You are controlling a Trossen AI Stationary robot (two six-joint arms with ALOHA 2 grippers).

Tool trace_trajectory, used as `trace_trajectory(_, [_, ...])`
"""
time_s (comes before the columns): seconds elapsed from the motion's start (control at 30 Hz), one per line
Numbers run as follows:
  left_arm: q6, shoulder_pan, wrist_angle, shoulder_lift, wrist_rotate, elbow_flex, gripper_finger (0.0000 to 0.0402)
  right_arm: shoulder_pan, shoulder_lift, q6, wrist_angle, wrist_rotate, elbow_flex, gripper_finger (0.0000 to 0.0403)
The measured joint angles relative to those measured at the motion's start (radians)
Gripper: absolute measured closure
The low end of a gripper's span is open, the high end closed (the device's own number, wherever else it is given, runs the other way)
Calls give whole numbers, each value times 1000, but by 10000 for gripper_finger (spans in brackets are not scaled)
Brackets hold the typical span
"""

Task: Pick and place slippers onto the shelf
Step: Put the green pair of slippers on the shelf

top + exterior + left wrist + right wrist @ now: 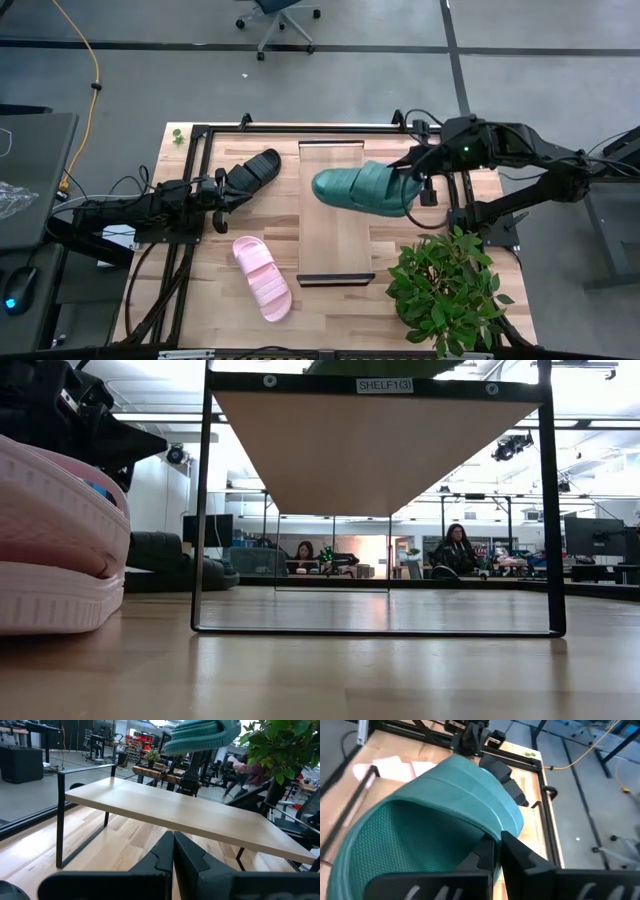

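Right gripper (408, 183) clamps the teal slipper (360, 188) by one end, holding it over the shelf (336, 240), right of centre. Left gripper (222, 193) closed and holding nothing, beside the black slipper (255, 168). Pink slipper (262, 277) lies on the bench (205, 300), near-left of the shelf.

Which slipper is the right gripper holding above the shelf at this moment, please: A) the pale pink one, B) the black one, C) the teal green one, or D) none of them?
C: the right gripper is shut on the teal green slipper, carried over the shelf, while the pink slipper and black slipper lie on the tabletop.
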Motion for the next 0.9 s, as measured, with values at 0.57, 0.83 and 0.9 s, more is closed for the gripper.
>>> trace_trajectory(0.57, [0, 0, 0, 0, -6, 0, 401, -43, -1, 58, 48, -73, 0, 403])
trace_trajectory(0.83, [9, 0, 0, 0, -6, 0, 401, -85, 3, 42, 62, -121, 0, 403])
trace_trajectory(0.9, [9, 0, 0, 0, -6, 0, 401, -102, 11, 31, 79, -142, 0, 403])
